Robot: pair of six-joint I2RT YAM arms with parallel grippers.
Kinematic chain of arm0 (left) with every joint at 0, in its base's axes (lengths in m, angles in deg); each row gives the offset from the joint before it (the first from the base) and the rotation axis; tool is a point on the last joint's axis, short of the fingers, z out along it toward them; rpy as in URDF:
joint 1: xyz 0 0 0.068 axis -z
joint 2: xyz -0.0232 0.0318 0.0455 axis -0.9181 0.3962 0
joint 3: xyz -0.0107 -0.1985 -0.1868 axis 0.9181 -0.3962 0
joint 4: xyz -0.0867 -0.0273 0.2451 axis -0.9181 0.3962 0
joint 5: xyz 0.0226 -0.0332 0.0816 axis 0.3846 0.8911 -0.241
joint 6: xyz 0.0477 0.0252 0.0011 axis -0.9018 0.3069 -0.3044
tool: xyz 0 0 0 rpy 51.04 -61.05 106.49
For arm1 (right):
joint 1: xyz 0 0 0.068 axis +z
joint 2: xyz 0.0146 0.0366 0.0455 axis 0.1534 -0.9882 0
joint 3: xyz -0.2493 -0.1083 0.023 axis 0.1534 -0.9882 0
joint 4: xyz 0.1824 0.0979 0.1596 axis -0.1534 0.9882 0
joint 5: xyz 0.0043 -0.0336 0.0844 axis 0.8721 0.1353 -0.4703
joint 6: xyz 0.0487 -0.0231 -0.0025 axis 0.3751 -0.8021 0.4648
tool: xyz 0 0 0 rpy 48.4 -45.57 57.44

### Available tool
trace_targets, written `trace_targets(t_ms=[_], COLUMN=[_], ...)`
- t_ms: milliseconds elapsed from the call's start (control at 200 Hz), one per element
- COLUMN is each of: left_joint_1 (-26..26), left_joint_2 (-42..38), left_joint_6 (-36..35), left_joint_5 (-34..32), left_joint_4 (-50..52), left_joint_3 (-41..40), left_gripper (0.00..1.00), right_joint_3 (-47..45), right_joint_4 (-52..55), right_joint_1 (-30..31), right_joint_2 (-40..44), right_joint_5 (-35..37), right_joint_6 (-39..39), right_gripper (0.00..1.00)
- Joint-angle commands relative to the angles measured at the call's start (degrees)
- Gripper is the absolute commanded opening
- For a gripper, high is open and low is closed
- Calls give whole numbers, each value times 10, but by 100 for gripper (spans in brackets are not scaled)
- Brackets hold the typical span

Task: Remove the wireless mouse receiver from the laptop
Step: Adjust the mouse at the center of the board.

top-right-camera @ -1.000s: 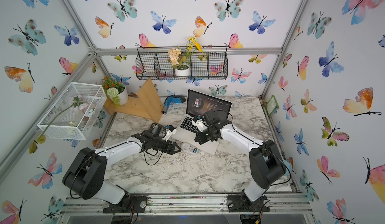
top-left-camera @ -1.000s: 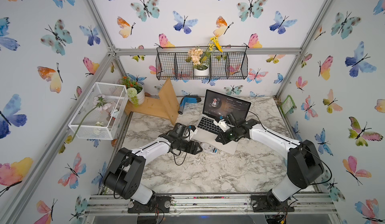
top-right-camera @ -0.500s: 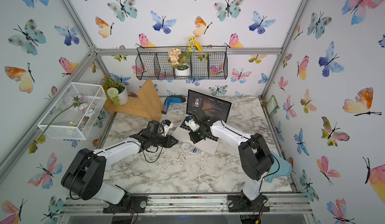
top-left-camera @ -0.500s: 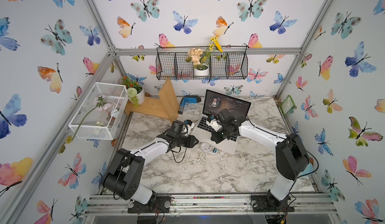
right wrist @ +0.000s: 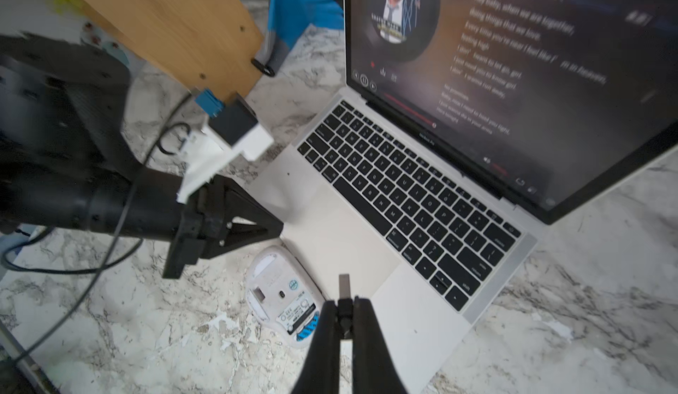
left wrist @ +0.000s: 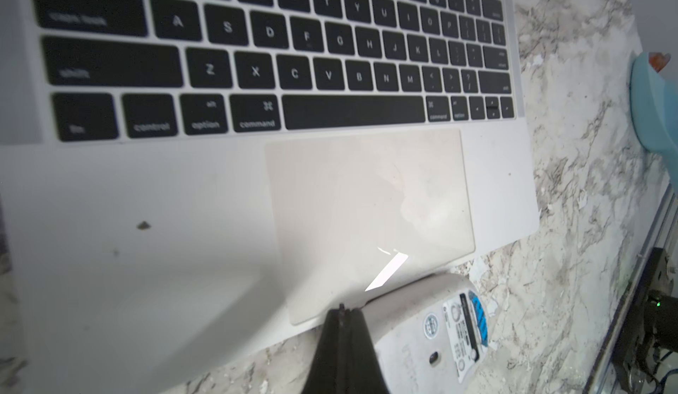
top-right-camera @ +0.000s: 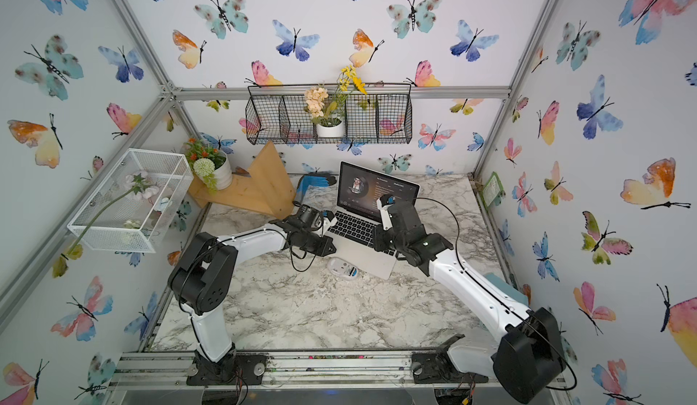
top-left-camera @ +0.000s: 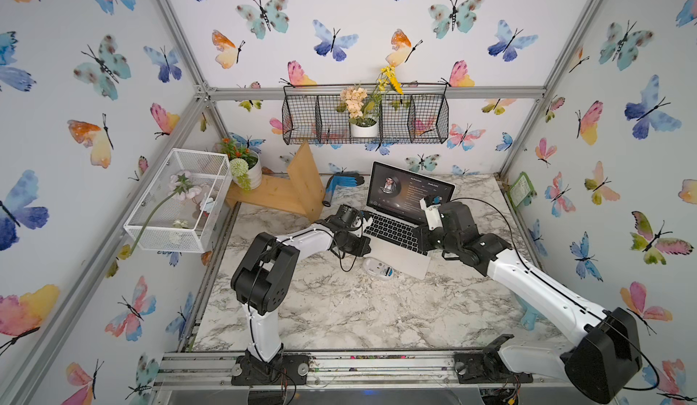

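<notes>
The silver laptop [top-left-camera: 399,233] [top-right-camera: 362,233] stands open on the marble table, its screen lit. My right gripper [right wrist: 345,305] is shut on the wireless mouse receiver [right wrist: 344,286], a small black stub with a metal plug sticking out past the fingertips. It hangs in the air over the laptop's front edge, clear of any port. My left gripper [left wrist: 341,309] [right wrist: 279,226] is shut with nothing in it, low beside the laptop's front left corner.
A white mouse [top-left-camera: 377,268] [right wrist: 282,296] lies upside down against the laptop's front edge, between the two grippers. A wooden stand [top-left-camera: 290,192] and a blue-and-black tool [top-left-camera: 341,182] sit to the left of the laptop. A white wire basket [top-left-camera: 177,199] juts from the left wall.
My left gripper has shut. My right arm has risen and shifted slightly to the right, carrying the receiver.
</notes>
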Motion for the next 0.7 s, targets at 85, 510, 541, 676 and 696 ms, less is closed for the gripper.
trace_targets(t_ms=[85,510,541,676,696], left_joint_1=[14,22,24,29,29], left_joint_2=[10,-81,-90,-133,-140], left_joint_6=[-17,6,9,26,28], left_joint_5=[-7,42,44,35,37], left_joint_4=[20,5,6,11,13], left_joint_3=[-5,-103,-107,-122,-122], left_gripper=[5,4,4,4,4], right_joint_3=[18,48,51,52,50], right_joint_4=[-4,-7,-7,-4,-4], right_joint_1=[1,1,1,0,-1], right_joint_2=[11,-5,-7,-19,-22], right_joint_5=[7,1,0,-1,-2], right_joint_6=[-8,-28,-28,-23,-22], right_gripper=[2,2,2,2,2])
